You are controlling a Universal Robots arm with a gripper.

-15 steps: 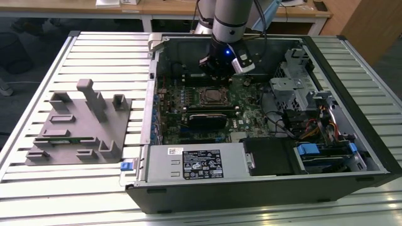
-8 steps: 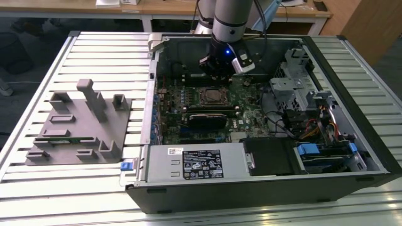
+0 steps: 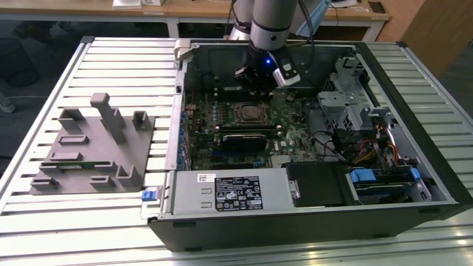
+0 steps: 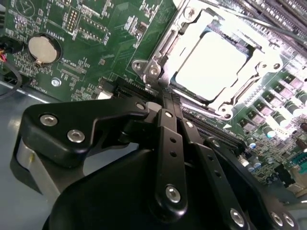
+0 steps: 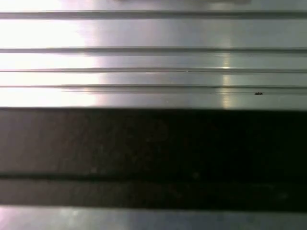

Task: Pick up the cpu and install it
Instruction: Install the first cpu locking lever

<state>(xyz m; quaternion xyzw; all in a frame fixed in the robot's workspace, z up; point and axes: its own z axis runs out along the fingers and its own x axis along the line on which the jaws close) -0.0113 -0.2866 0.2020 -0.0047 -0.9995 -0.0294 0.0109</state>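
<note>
The cpu [image 4: 211, 67], a silvery-white square chip, lies flat inside the metal socket frame [image 4: 152, 72] on the green motherboard [image 4: 96, 43]. In the exterior view the cpu [image 3: 251, 113] sits mid-board inside the open computer case. My gripper [image 3: 260, 87] hangs over the board just behind the socket. In the second wrist view my gripper [image 4: 165, 95] has its black fingers pressed together, shut, with nothing between them. The tips stand at the socket frame's edge, beside the cpu and not on it.
A grey tray [image 3: 111, 127] with upright posts and a green memory strip [image 3: 81, 164] lies on the slatted table [image 3: 44, 100] at the exterior view's left. Inside the case are a black part [image 3: 244, 138], drive cages [image 3: 347, 100], cables and a power supply [image 3: 229, 191]. A coin battery [image 4: 42, 49] sits on the board.
</note>
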